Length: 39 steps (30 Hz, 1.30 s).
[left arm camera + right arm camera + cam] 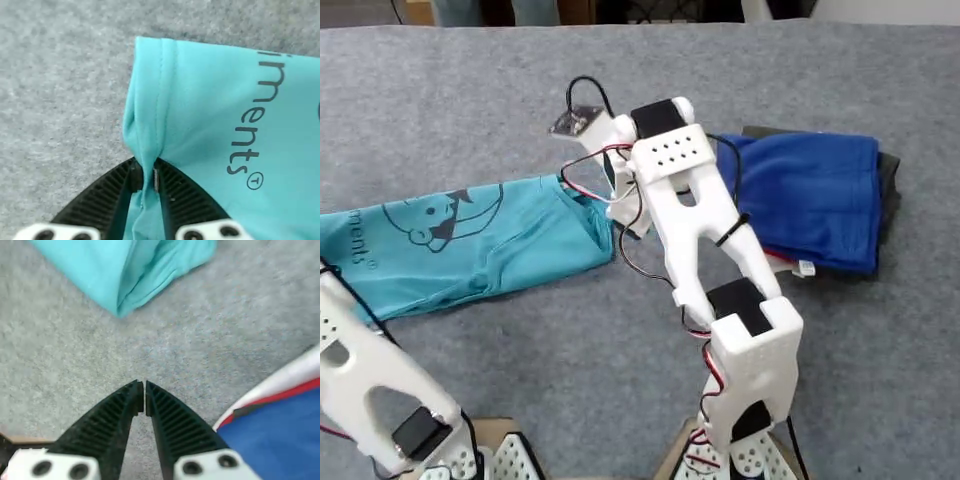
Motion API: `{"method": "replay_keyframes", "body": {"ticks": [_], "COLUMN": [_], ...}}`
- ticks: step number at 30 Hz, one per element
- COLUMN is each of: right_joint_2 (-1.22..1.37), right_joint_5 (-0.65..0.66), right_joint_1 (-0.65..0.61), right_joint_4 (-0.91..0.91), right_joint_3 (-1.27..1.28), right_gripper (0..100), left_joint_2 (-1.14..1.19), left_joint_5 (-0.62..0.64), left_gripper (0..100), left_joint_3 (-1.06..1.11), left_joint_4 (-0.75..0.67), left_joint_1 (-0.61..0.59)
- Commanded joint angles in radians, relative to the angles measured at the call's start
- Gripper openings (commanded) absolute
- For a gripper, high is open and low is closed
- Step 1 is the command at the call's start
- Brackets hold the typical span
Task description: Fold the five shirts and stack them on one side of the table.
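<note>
Folded stack (815, 200) sits on the table (620, 60) at right, blue on top; teal shirt (470, 245) lies long at left, only partly folded, left hand (146, 180) pinching its edge, right hand (144, 397) pressed together, empty, between them

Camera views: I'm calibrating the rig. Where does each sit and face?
High view: fixed overhead, looking down on grey felt table, turquoise printed shirt, folded blue shirt, white left arm, right arm.
Left wrist view: on left arm, looking along its black jaws, shut on the turquoise shirt's edge.
Right wrist view: on right arm, looking past its shut black jaws at felt.
Shared: all three show the turquoise shirt.
</note>
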Motion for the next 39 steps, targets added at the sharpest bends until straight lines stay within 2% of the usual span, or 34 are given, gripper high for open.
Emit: {"method": "replay_keyframes", "body": {"ticks": [1,4,8,13,23,29,33,39], "right_joint_2": [-0.064,-0.064,-0.064,-0.064,-0.056,-0.064,-0.062,-0.062], "right_joint_5": [-0.038,-0.064,-0.075,-0.074,-0.075,-0.069,-0.069,-0.069], "right_joint_1": [0.008,0.011,0.011,0.04,0.216,0.318,0.361,0.377], "right_joint_4": [0.003,0.003,-0.002,-0.003,-0.003,-0.018,-0.017,-0.018], "right_joint_3": [-0.13,-0.219,-0.318,-0.414,-0.495,-0.522,-0.559,-0.558], "right_gripper": [1.5,1.5,1.5,1.5,1.5,1.5,1.5,1.5], "left_joint_2": [-0.031,-0.086,-0.198,-0.373,-0.66,-0.687,-0.68,-0.651], "left_joint_5": [0.031,0.08,0.259,0.33,0.485,0.586,0.601,0.641], "left_gripper": [3,3,3,3,3,3,3,3], "left_joint_3": [-0.047,-0.013,0.062,0.226,0.552,0.572,0.591,0.601], "left_joint_4": [0.015,0.015,0.015,0.015,0.012,0.011,-0.015,-0.121], "left_joint_1": [0.007,0.041,0.114,0.234,0.576,0.808,0.94,1.075]}}
